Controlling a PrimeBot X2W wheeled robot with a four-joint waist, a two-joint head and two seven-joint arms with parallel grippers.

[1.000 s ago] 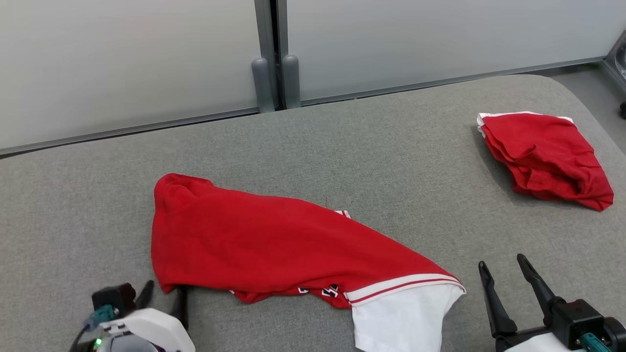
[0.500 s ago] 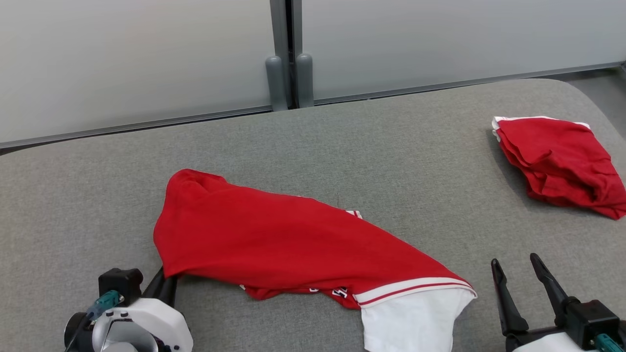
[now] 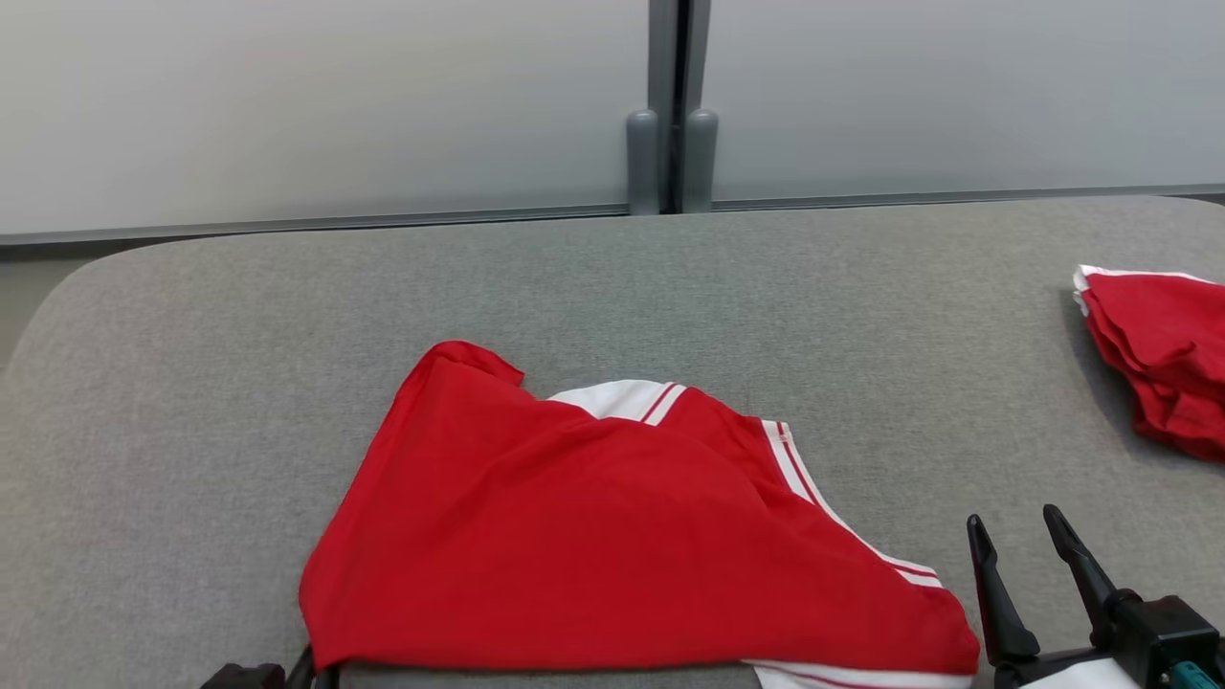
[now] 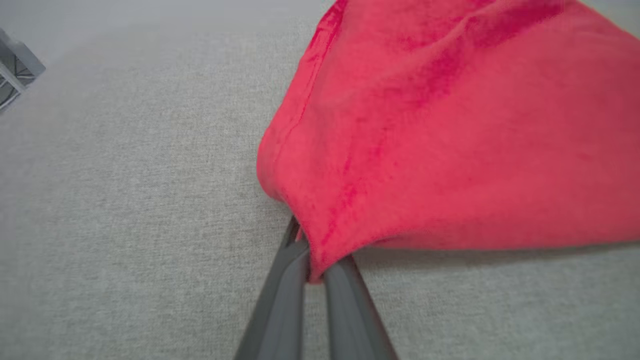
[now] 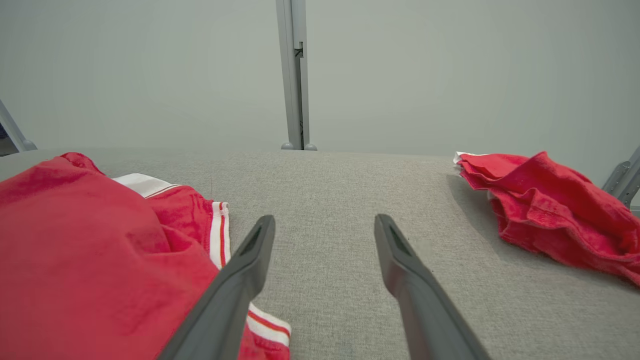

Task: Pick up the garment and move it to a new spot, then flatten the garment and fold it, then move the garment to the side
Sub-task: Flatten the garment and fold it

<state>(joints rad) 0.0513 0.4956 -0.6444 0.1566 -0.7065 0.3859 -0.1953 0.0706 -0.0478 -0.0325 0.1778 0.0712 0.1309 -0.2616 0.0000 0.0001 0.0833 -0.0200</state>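
A red knit garment with white, red-striped trim (image 3: 612, 536) lies spread over the near middle of a grey fabric-covered table (image 3: 191, 383). Its near left corner is raised off the cloth surface and the rest slopes back down onto it. The left wrist view makes the grip plain: the left gripper (image 4: 312, 267) has its two dark fingers pinched together on that corner, red fabric bunched between them and a shadow beneath the lifted edge. From the head, the same corner sits at the bottom edge of the frame, with just the dark base of the fingers visible under the cloth. The right gripper (image 3: 1013, 519) stands at the lower right with its fingers spread apart and nothing between them, close beside the garment's striped right edge. The right wrist view looks along those parted fingers, the left one crossing in front of the striped hem; whether it touches the hem cannot be told. It also takes in a white band folded over at the garment's far side. A second red garment, loosely folded with a white edge (image 5: 550, 210), lies well apart at the table's right end. A grey upright post (image 3: 670, 105) divides the pale frosted wall panels behind.
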